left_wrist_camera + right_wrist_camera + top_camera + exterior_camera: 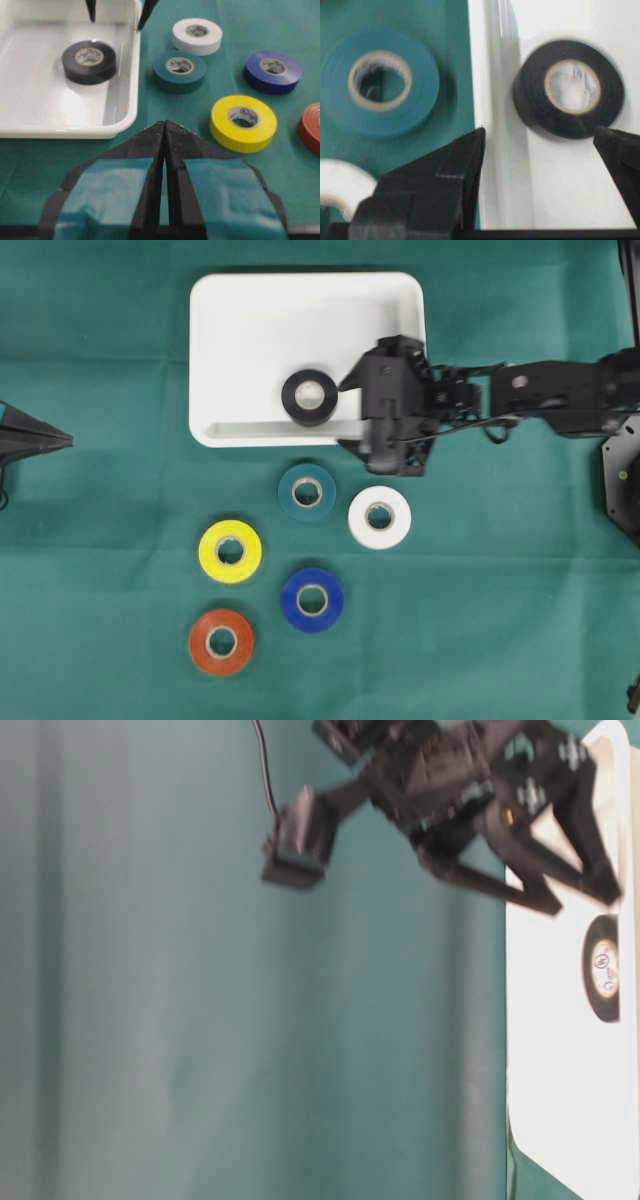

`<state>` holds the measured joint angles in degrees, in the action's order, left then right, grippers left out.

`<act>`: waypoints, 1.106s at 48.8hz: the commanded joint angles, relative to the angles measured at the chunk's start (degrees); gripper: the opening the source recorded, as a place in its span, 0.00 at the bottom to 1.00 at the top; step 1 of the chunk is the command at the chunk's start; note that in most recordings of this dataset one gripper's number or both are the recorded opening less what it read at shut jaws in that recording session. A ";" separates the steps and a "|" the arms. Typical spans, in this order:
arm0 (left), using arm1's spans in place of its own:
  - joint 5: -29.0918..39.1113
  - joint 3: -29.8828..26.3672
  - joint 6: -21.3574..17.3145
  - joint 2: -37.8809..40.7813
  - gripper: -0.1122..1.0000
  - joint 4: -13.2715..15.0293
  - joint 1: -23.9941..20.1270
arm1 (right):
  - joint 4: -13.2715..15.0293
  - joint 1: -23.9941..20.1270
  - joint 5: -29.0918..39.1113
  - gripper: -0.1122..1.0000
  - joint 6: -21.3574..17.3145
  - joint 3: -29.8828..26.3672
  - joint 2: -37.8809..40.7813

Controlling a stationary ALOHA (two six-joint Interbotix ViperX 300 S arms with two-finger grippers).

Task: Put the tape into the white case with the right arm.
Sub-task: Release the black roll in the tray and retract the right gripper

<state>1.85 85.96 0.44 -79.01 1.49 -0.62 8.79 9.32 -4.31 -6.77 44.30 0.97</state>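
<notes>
Green cloth [120, 390], black tape roll [309, 397] flat in white case [240, 330], right hand [345, 412] open beside it, left hand [165, 131] closed.

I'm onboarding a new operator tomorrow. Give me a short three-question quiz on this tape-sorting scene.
1. True or false: the black tape roll lies inside the white case.
2. How many tape rolls lie on the green cloth outside the case?
3. The right end effector is: A) shut on the roll, B) open with the roll free, C) out of view.

Key: 1 true; 2 five: teal, white, yellow, blue, orange-red; 3 B.
</notes>
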 commanded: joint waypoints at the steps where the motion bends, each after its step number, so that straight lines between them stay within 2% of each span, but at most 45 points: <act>1: -0.53 -0.70 0.00 0.62 0.11 -0.09 -0.09 | -0.18 -0.18 -0.53 0.67 -0.09 2.55 -5.01; 37: -0.53 -0.79 0.00 0.44 0.11 -0.09 -0.18 | -0.62 -0.09 -3.96 0.67 -0.18 27.95 -34.10; 46: -0.53 -0.70 0.00 0.44 0.11 0.00 -0.09 | -0.62 -0.09 -3.52 0.67 -0.18 32.87 -43.86; 54: -0.53 -0.70 0.00 0.44 0.11 -0.09 -0.09 | -0.62 -0.09 -3.08 0.67 -0.18 35.33 -48.69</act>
<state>1.76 85.96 0.35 -79.01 1.49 -0.62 8.35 9.23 -7.29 -6.77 79.72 -46.41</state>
